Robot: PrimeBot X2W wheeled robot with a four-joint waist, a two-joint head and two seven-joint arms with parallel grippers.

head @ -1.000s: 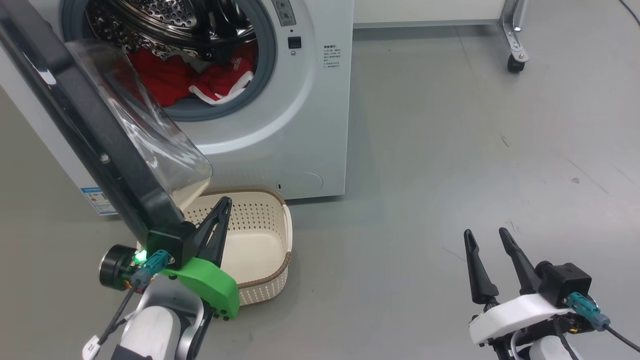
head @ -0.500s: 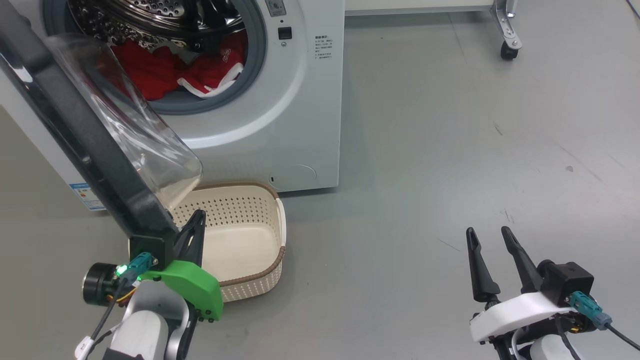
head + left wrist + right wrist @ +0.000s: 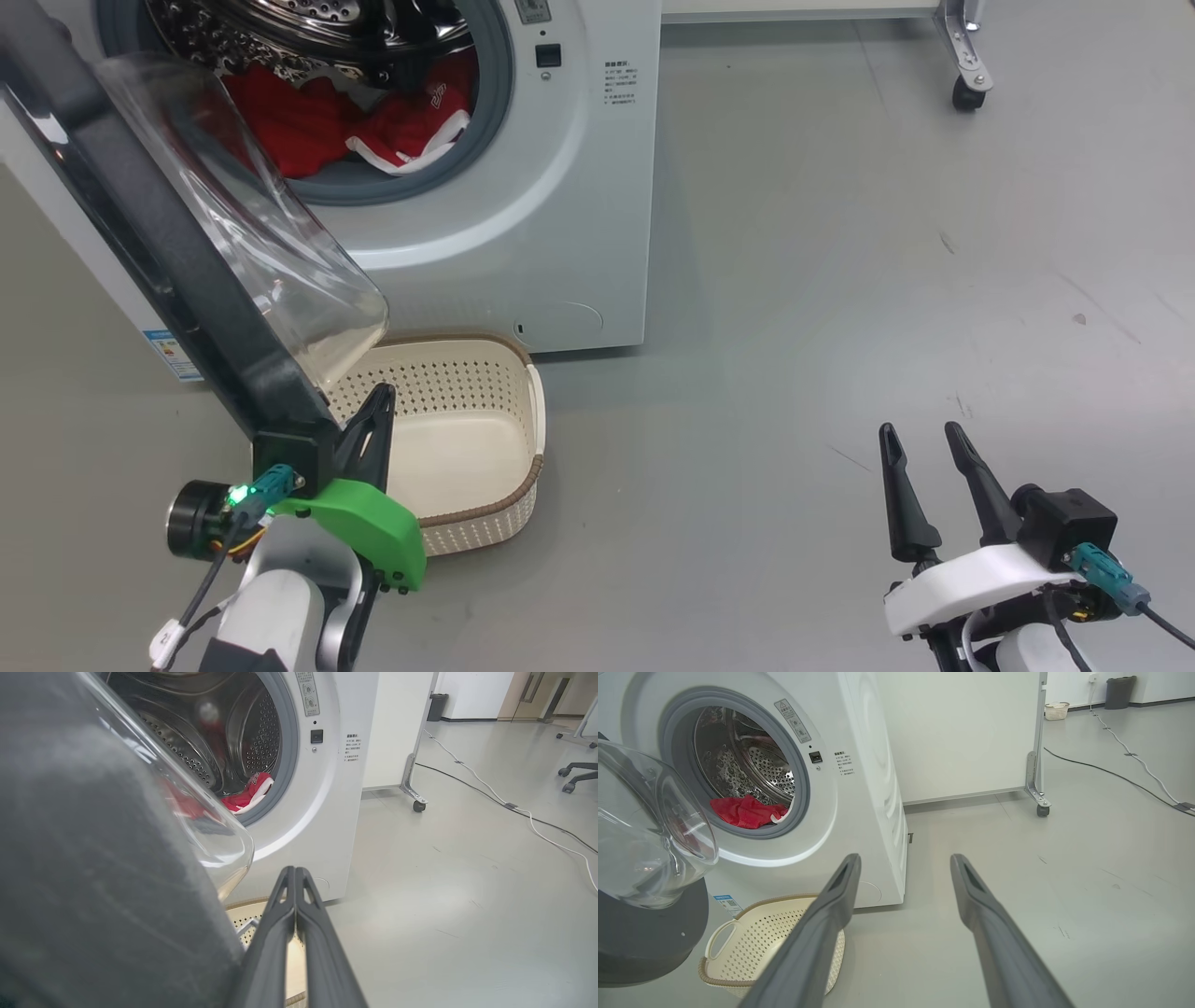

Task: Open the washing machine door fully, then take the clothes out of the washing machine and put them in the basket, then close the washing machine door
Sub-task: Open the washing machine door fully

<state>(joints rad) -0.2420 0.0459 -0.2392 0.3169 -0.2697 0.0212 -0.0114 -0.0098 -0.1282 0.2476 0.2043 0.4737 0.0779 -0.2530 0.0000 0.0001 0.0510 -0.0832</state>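
The washing machine stands open, with the red clothes lying in its steel drum. The washing machine door hangs partly open at the left, its glass bowl bulging over the basket, which sits on the floor below. My left gripper is shut, fingers pressed together with nothing between them, right beside the door's lower edge above the basket. In the left wrist view the door looms just left of my left gripper. My right gripper is open and holds nothing, low over the floor at the right.
A wheeled white partition stands behind the machine, one castor at the far right. Cables run across the grey floor farther off. A small blue label marks the machine's lower left corner.
The head camera swayed and came back. My shut left gripper has drawn toward me and leftward beside the door's lower edge, and the door's lower end has gone slightly left with it. The right gripper stayed put.
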